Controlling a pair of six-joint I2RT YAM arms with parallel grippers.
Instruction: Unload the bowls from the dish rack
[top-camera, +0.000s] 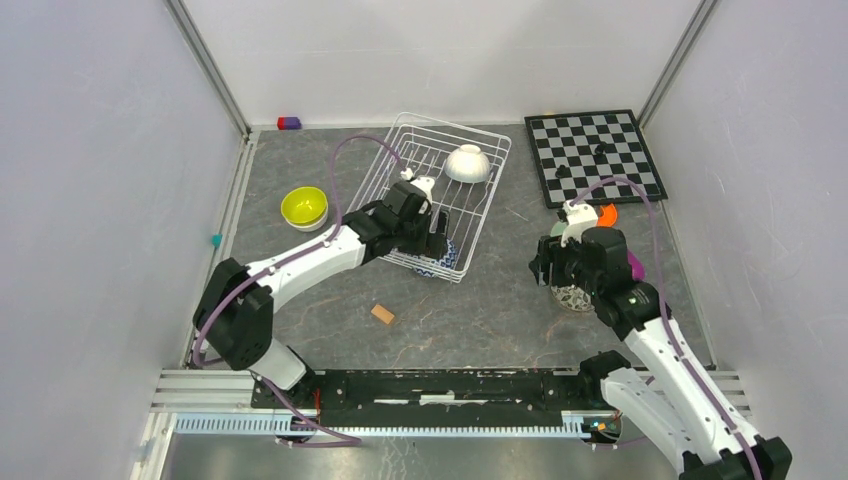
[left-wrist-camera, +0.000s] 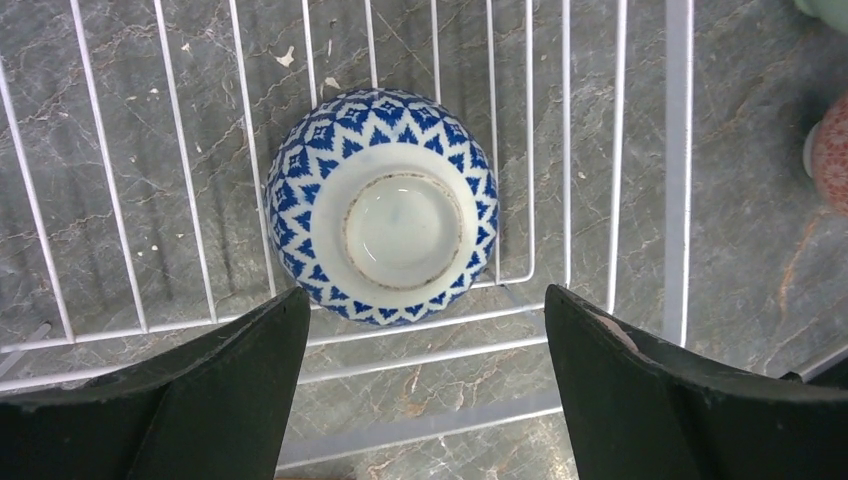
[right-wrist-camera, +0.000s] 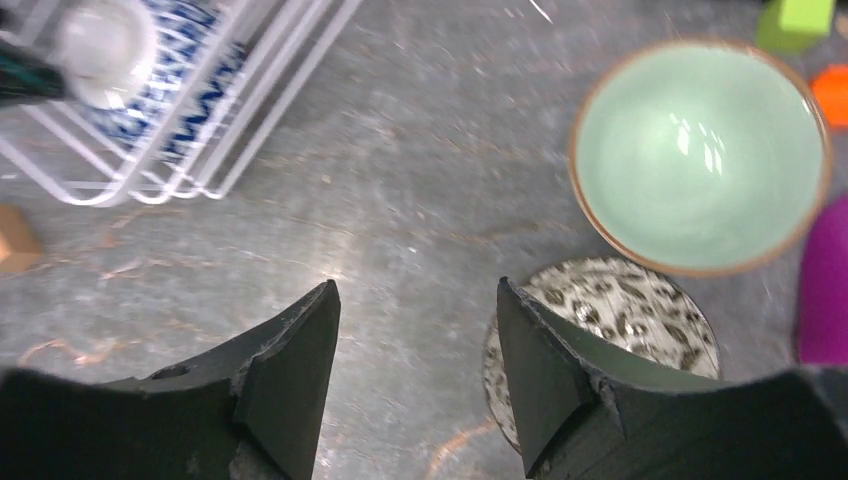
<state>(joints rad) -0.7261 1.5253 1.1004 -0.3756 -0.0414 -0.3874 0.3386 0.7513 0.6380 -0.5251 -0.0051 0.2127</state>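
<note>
The white wire dish rack (top-camera: 425, 135) stands at the back middle. A white bowl (top-camera: 467, 163) lies upside down at its far end. A blue-and-white bowl (left-wrist-camera: 385, 205) lies foot-up at the rack's near end, its edge showing in the top view (top-camera: 443, 259). My left gripper (left-wrist-camera: 425, 330) is open and empty just above it, a finger on each side. A yellow-green bowl (top-camera: 304, 207) sits left of the rack. My right gripper (right-wrist-camera: 418, 300) is open and empty, its right finger over the rim of the speckled bowl (right-wrist-camera: 620, 320). A pale green bowl (right-wrist-camera: 700, 155) stands behind that one.
A chessboard (top-camera: 592, 155) with two dark pieces lies at the back right. A brown block (top-camera: 382, 314) lies in front of the rack. An orange thing (top-camera: 606, 213) and a purple thing (right-wrist-camera: 825, 280) sit by the right-hand bowls. A red-and-blue block (top-camera: 288, 123) is at the back wall.
</note>
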